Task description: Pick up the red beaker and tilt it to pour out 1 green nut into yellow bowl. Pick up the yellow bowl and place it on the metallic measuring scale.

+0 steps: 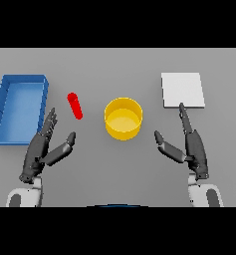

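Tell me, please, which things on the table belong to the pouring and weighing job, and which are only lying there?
Belong to the job:
- red beaker
- yellow bowl
- measuring scale, the pale square slab
- left hand and right hand, both open and holding nothing

Only lying there:
- blue tray, at the left of the table

No green nut can be seen.

No readable text or markings anywhere.
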Motion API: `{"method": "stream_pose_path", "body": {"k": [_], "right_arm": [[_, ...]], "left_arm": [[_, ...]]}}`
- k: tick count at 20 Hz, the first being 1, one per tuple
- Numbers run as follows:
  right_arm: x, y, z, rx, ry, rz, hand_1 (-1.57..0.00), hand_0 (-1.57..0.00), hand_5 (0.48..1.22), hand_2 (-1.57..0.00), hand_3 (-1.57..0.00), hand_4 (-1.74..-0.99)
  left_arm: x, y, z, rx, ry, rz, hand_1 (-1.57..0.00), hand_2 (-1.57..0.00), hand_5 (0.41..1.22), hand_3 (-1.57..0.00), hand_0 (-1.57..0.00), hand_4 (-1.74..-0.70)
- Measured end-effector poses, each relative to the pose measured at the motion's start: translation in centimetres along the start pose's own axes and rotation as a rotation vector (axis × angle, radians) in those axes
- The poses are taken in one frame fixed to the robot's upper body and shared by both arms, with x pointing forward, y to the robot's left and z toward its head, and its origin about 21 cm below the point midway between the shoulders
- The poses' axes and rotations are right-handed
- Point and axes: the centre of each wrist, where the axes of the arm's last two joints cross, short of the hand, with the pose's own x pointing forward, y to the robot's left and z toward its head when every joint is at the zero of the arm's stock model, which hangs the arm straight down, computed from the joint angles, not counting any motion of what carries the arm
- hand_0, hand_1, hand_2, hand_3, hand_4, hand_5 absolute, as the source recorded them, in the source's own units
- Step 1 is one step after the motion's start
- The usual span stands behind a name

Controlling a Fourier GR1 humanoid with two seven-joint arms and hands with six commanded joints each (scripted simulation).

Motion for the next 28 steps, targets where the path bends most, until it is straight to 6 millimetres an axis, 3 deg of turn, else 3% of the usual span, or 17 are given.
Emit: {"method": "stream_pose_path", "body": {"k": [6,11,17,21,24,28], "right_arm": [[0.1,-0.2,-0.1,0.036,-0.019,-0.051,0.00,0.00,0.627,0.00,0.00,-1.209],[-0.2,-0.4,-0.1,0.033,-0.007,-0.074,0.00,0.00,0.626,0.00,0.00,-1.229],[0.0,-1.1,0.1,0.033,-0.017,-0.067,0.00,0.00,0.628,0.00,0.00,-1.229],[0.2,-0.5,0.1,0.027,-0.007,-0.079,0.00,0.00,0.634,0.00,0.00,-1.233],[0.2,-0.8,0.2,0.026,-0.023,-0.084,0.00,0.00,0.639,0.00,0.00,-1.240],[0.1,-0.9,0.1,0.019,0.005,-0.087,0.00,0.00,0.643,0.00,0.00,-1.244]], "left_arm": [[-1.5,0.0,-3.1,-0.012,0.069,0.000,0.00,0.00,0.648,0.00,0.00,-1.17],[-3.7,0.1,-6.6,-0.026,0.091,-0.019,0.00,0.00,0.637,0.00,0.00,-1.18],[-3.4,-0.3,-10.4,-0.063,0.044,-0.042,0.00,0.00,0.654,0.00,0.00,-1.20],[-3.3,-1.3,-12.0,-0.059,0.059,-0.076,0.00,0.00,0.664,0.00,0.00,-1.20],[-3.6,-1.0,-13.1,-0.048,0.083,-0.082,0.00,0.00,0.673,0.00,0.00,-1.21],[-4.2,-2.0,-14.2,-0.043,0.049,-0.037,0.00,0.00,0.700,0.00,0.00,-1.27]]}}
